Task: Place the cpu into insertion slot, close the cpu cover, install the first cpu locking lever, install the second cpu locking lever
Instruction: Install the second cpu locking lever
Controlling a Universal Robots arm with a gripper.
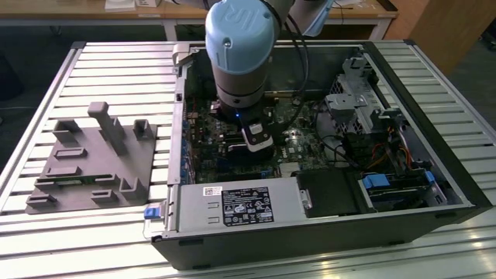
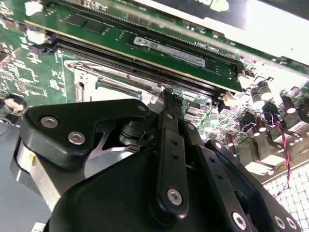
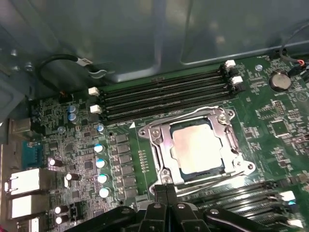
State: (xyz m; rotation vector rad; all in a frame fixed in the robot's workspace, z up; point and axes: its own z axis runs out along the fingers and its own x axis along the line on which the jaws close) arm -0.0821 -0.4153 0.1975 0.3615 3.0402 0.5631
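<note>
- We see the cpu (image 3: pixel 198 146) seated in the insertion slot (image 3: pixel 218 170), the cpu cover (image 3: pixel 161 142) framing it, probably closed.
- Gripper (image 3: pixel 166 189) sits just beside the cover's edge.
- Computer case (image 1: pixel 457 186) lies on the table (image 1: pixel 116 64); fixture block (image 1: pixel 93 160) at the exterior view's left.
</note>
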